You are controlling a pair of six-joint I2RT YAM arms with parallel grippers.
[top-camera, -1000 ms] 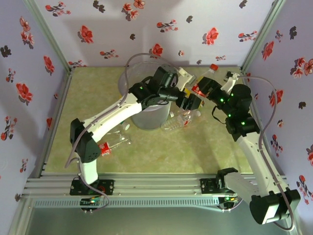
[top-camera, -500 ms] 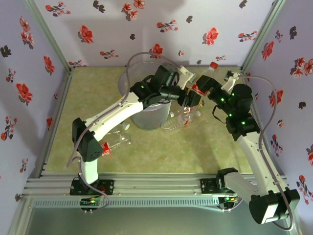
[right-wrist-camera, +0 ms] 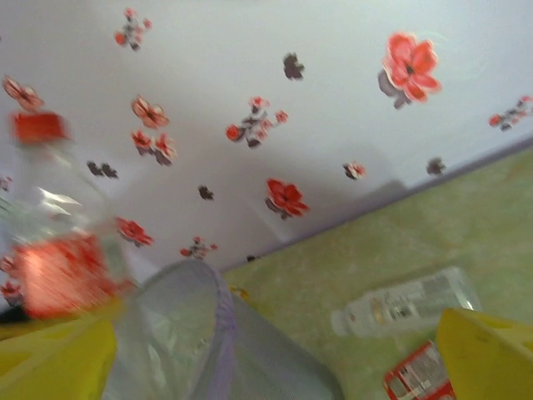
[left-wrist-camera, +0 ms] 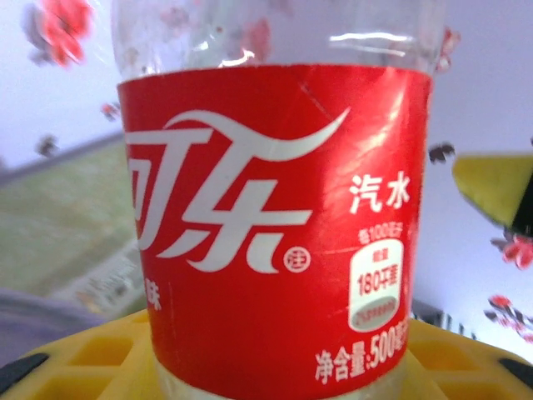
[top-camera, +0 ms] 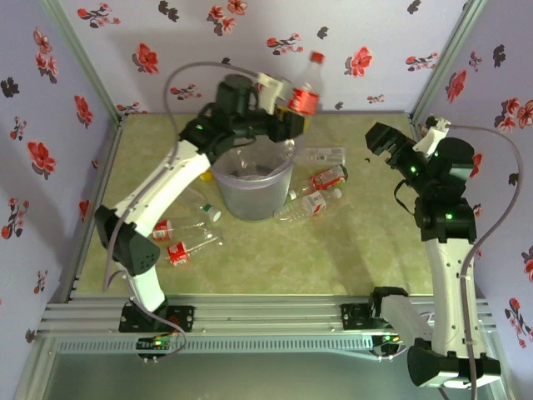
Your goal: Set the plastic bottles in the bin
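Note:
A red-labelled, red-capped bottle (top-camera: 306, 93) stands upright in the air, my left gripper (top-camera: 296, 108) shut on its lower body. It hangs over the back right rim of the bin (top-camera: 250, 202). In the left wrist view the bottle's label (left-wrist-camera: 275, 225) fills the frame above the yellow pads (left-wrist-camera: 92, 358). My right gripper (top-camera: 381, 143) is open and holds nothing, off to the right of the bin. Its view shows the bin (right-wrist-camera: 208, 333), the held bottle (right-wrist-camera: 58, 242) and a clear bottle (right-wrist-camera: 408, 304) on the table.
Right of the bin lie a white-labelled bottle (top-camera: 321, 154), a red-labelled one (top-camera: 326, 177) and a clear one (top-camera: 308, 204). Two red-labelled bottles (top-camera: 185, 237) lie left of the bin, near my left arm. Floral walls close in the back and sides.
My left arm has taken the red-labelled bottle from my right gripper and lifted it up over the bin's rim. My right arm has drawn back to the right, away from the bottle.

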